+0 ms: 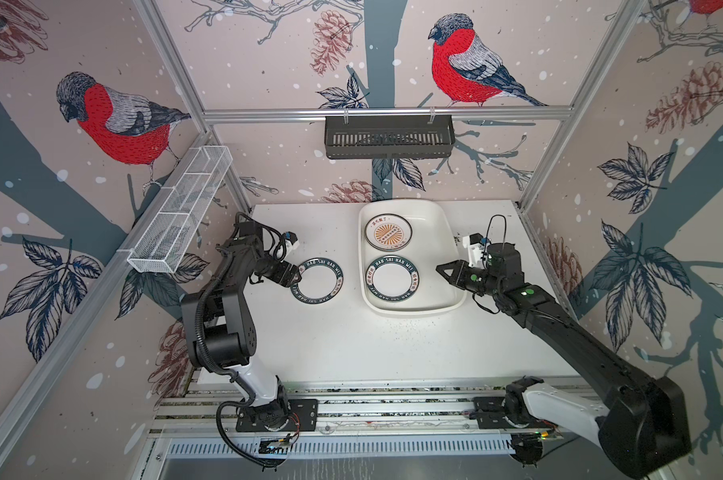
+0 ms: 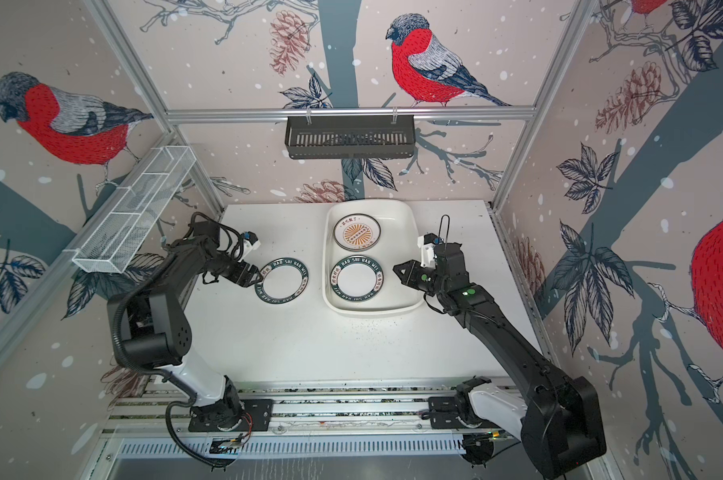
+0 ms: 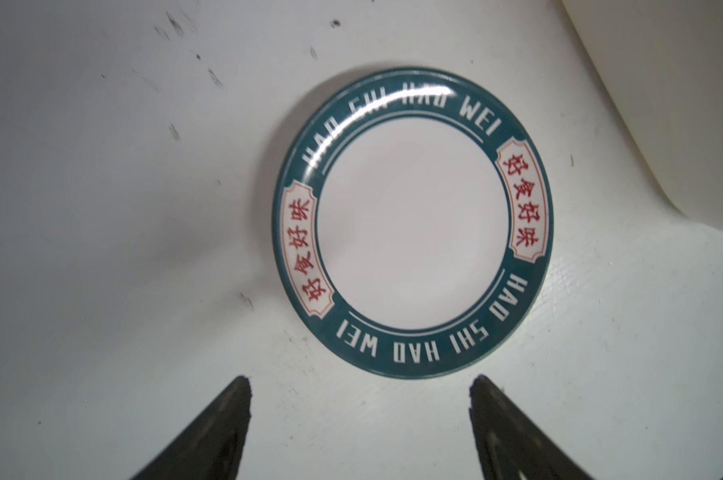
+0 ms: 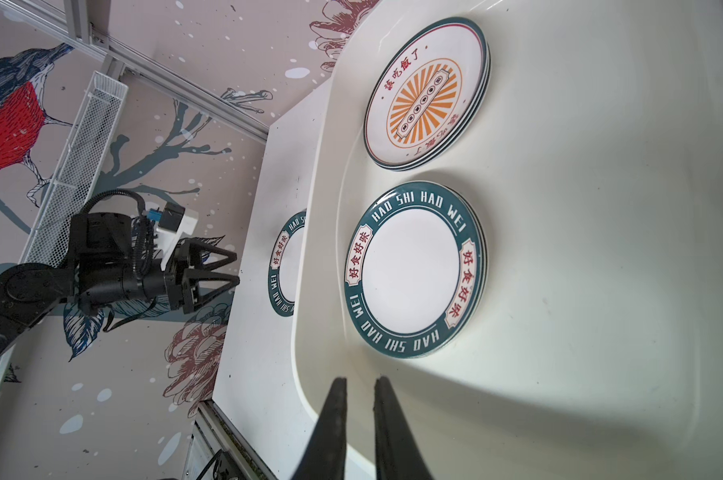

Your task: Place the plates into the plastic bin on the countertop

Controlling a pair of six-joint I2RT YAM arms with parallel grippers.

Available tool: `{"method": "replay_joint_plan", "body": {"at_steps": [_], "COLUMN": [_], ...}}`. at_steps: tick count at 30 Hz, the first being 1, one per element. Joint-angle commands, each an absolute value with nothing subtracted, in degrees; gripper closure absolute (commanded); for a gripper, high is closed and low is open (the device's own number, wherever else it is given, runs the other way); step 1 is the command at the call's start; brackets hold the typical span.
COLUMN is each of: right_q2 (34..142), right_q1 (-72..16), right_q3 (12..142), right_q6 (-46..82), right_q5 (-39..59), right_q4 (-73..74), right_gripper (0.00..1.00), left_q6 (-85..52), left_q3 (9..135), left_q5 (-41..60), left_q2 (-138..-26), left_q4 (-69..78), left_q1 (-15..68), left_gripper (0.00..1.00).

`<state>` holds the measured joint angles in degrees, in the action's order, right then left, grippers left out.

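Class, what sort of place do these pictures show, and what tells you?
Likely a robot test booth, not a real kitchen: silver aluminium frame rails, bird-print wall panels, and two black robot arms.

Here we are, peering into a robot test booth, a lab mock-up: aluminium framing (image 1: pixel 386 113) boxes in bird-print wallpaper panels (image 1: pixel 114 124), with the left arm (image 1: pixel 222 332) and right arm (image 1: pixel 580 336) bolted to a slotted rail (image 1: pixel 393 409) along the bottom edge, below a white surface (image 1: pixel 351 345).
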<state>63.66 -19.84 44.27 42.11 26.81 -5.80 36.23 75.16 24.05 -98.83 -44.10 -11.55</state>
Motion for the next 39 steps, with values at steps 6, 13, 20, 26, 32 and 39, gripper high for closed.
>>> {"method": "replay_joint_plan", "body": {"at_steps": [6,13,20,26,32,39], "right_q2": [61.96,62.84,63.0,63.2,63.3,64.16], "right_q1": [-20.56,-22.35,-22.97,-23.25,-23.59,-24.59], "right_q3": [41.94,40.71,39.99,40.06,39.74,40.11], "right_q6": [45.63,46.55,46.93,47.2,47.93,48.36], "right_q5": [27.92,28.04,27.69,27.69,27.51,27.28], "right_q4": [0.7,1.99,2.65,2.88,3.53,3.81], "right_gripper": [0.84,0.84,0.84,0.84,0.84,0.84], "left_q6": [28.92,26.83,27.13,27.61,28.65,29.89], "left_q3": [82.87,83.22,80.29,79.64,78.15,76.73], "left_q5": [31.71,30.83,27.78,29.7,30.28,31.29], "left_q2": [-106.45,-110.12,-111.42,-112.99,-113.42,-113.8], "left_q4": [-43.65,-40.7,-37.51,-37.4,-36.82,-36.65], "left_q1": [-11.69,-11.69,-12.17,-13.09,-13.31,-13.8], "left_gripper": [0.2,0.26,0.28,0.31,0.4,0.45]}}
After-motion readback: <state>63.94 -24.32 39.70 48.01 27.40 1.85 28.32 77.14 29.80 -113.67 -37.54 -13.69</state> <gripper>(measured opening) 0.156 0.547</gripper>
